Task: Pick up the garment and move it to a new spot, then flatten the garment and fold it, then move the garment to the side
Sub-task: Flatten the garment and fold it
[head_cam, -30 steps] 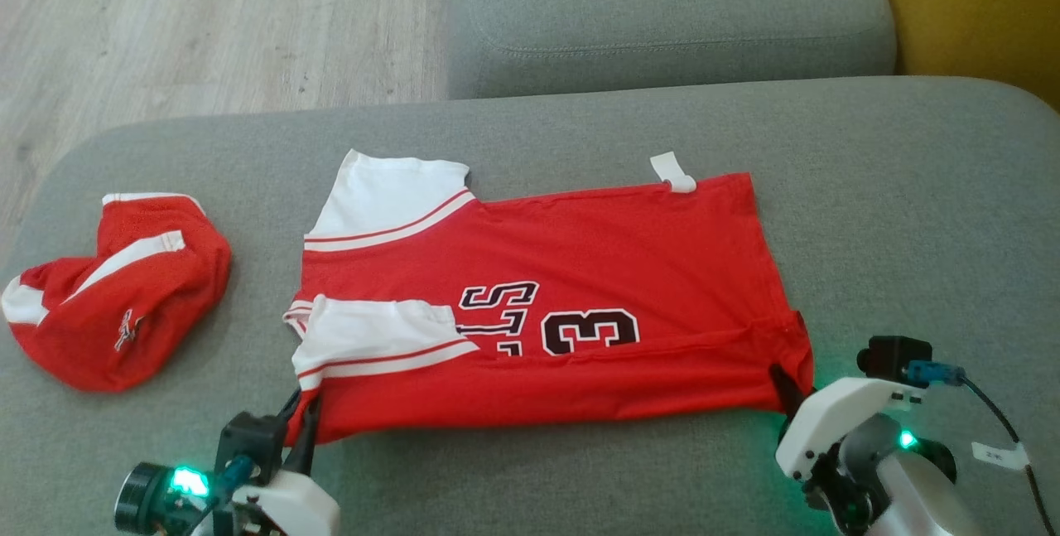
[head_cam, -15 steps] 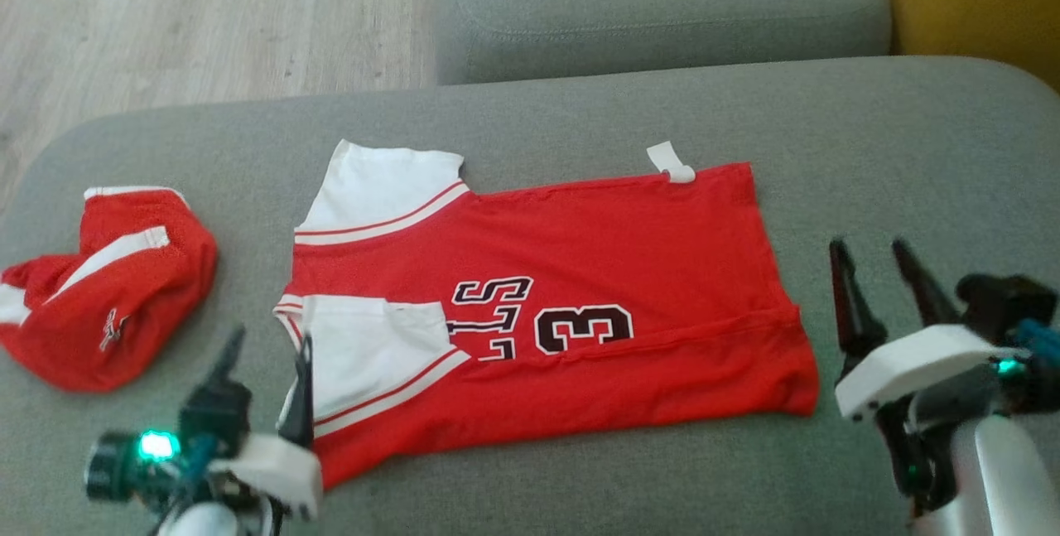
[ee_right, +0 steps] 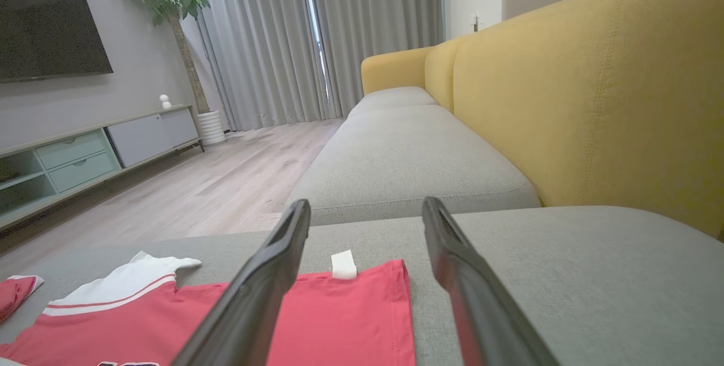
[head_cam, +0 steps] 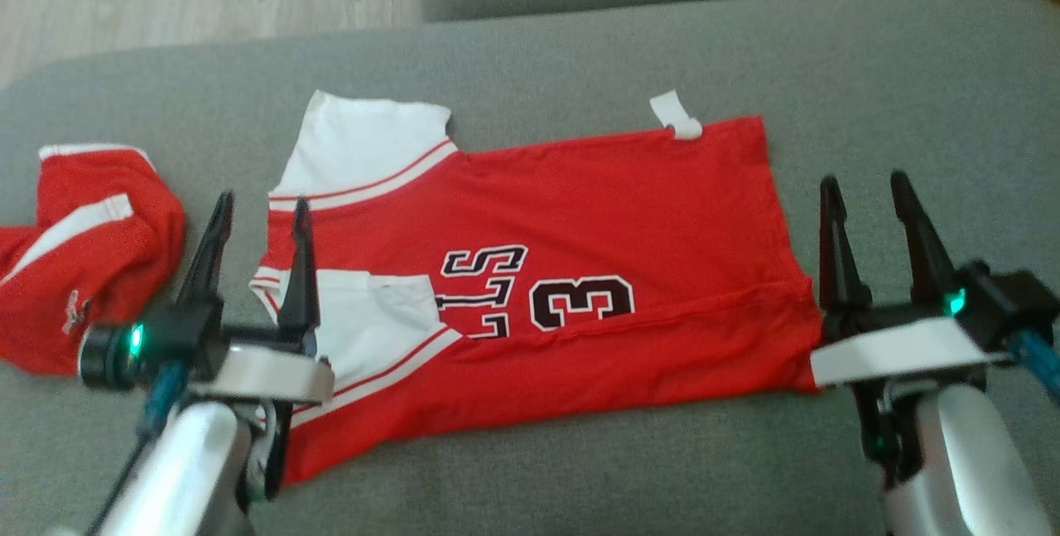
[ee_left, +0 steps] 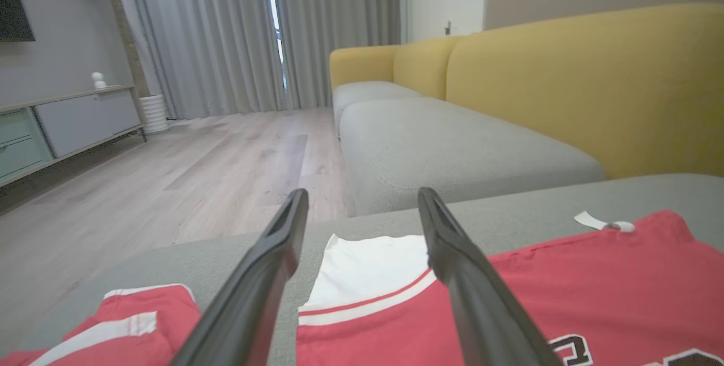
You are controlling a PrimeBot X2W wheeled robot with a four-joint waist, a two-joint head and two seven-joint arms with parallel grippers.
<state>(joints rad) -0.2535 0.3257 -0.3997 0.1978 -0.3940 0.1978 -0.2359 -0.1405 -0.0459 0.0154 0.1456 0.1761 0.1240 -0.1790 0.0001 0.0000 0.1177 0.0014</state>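
The left gripper stands open and empty. The right gripper is likewise spread and holds nothing. The red jersey lies flat on the grey cushion between them. Its white-sleeved end sits at the left gripper's inner finger, and its hem edge is just beside the right gripper. A second red garment lies outside the left gripper. Beyond the fingertips, a white tag projects from the jersey's far edge.
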